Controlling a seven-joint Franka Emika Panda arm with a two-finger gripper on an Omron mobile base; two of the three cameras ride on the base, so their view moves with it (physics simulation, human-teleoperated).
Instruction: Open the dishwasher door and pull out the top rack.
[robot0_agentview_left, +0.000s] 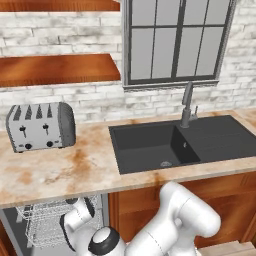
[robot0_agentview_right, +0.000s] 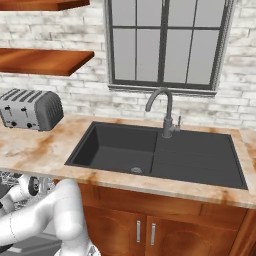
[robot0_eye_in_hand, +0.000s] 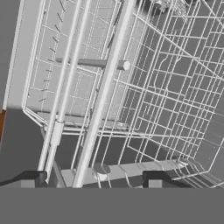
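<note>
Below, top rack (robot0_agentview_left: 47, 220) (wire), out under counter (robot0_agentview_left: 60, 172)

Wire top rack (robot0_agentview_left: 47, 220) out below counter

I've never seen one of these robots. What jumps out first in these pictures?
The big white robot arm reaches down under the marble counter, its end effector open around a bar of the top rack, a wire basket sticking out at lower left. Above sit a black sink and a silver toaster.
</note>
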